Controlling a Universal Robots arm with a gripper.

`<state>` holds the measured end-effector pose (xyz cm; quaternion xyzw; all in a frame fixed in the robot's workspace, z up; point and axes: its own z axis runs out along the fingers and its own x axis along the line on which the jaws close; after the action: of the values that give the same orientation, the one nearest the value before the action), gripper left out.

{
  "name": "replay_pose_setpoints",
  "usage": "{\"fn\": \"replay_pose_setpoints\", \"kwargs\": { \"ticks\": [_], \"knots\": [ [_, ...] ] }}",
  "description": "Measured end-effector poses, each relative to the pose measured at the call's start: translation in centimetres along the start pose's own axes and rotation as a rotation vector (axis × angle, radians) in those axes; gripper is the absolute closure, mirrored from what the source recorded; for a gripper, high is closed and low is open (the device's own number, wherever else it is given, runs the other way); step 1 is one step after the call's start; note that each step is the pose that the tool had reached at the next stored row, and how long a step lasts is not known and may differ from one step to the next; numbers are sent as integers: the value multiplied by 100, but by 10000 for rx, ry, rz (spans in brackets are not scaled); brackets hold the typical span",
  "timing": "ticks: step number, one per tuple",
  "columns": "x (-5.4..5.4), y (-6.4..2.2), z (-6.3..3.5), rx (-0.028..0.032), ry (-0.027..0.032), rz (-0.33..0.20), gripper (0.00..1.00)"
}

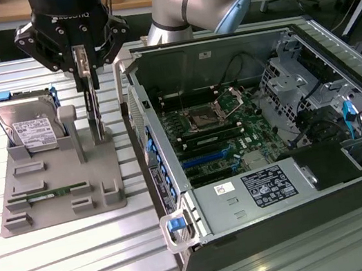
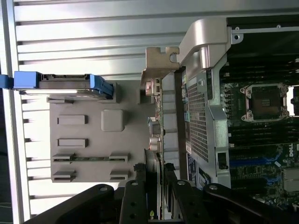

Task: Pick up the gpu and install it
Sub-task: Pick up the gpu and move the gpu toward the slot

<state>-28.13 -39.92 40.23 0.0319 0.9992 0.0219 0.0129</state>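
One step, the pick-up, is under way and none is complete: the gpu (image 1: 98,118) stands on edge at its slot in the grey holder tray (image 1: 58,192) on the bench (image 1: 71,267), beside the open computer case (image 1: 253,228), whose blue expansion slots (image 1: 206,159) carry no card. The fingers (image 1: 80,69) reach down from above and pinch the gpu's upper part, one on each face; lift-out and installation remain.

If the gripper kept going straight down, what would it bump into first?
The graphics card, most likely: the gripper looks closed on its top edge, and the grey holder is underneath.
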Motion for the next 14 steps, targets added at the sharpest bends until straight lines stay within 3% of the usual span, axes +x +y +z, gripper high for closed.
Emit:
{"fn": "replay_pose_setpoints", "kwargs": {
  "ticks": [14],
  "knots": [
    [-2,4,-90,0,0,0,73]
  ]
}}
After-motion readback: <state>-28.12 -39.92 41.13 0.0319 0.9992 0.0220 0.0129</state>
